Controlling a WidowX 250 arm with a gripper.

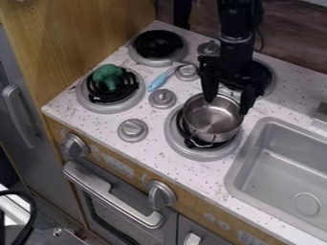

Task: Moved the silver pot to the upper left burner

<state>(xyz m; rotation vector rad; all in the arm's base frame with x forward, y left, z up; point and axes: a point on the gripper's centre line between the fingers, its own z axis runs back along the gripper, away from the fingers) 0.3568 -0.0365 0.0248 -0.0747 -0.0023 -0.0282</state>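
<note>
The black gripper (227, 106) hangs from the top edge over the rear part of the silver pot (212, 119), its two fingers spread apart, one above the pot's inside and the other by its right rim. Whether either finger touches the pot I cannot tell. Upright, with a small wire handle toward the front, the pot rests on the lower right burner (220, 152). The upper left burner (158, 45) has a black coil and nothing on it.
Green toy broccoli (108, 76) lies on the lower left burner (96, 106). A blue-handled utensil (158, 81) lies among several grey knobs. Behind the gripper is another burner (267, 79); the sink (281, 158) is at the right, and a wooden wall (89, 33) stands at the left.
</note>
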